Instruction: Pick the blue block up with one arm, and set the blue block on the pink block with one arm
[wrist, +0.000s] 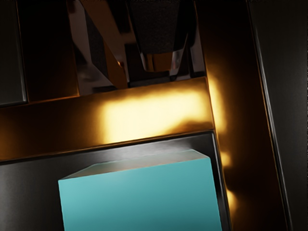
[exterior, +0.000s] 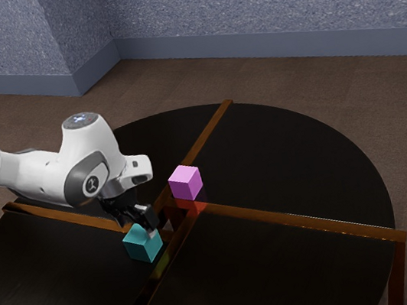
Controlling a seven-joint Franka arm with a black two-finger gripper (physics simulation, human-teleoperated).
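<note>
Speckled grey-blue walls with a blue skirting board across the upper frame, brown floor beneath. Round glossy black desk [exterior: 300, 176] over the middle and lower frame, split into 4 panels by 2 crossing brown wooden strips [exterior: 292, 220]. White arm [exterior: 29, 176] entering from the exterior view's left, bent down toward the desk left of centre.

Pink block [exterior: 185, 182] just above the strips' crossing, flat on the desk, a reddish glow on the surface under it. Blue block [exterior: 143, 244] lower left of the pink block, near it yet apart, beside the strip running to the lower left. Black jaws directly over the blue block, at its upper face. Width of the jaws impossible to tell, likewise whether gripping the block or merely above it. Blue block resting on the desk.

From the wrist camera: blue block [wrist: 142, 197] large and close under the hand, top face and 1 side face visible, over a black panel [wrist: 29, 192]. Bright orange-lit wooden strip [wrist: 144, 115] just beyond the block, a second strip [wrist: 231, 72] meeting it at a right angle beside the block.
</note>
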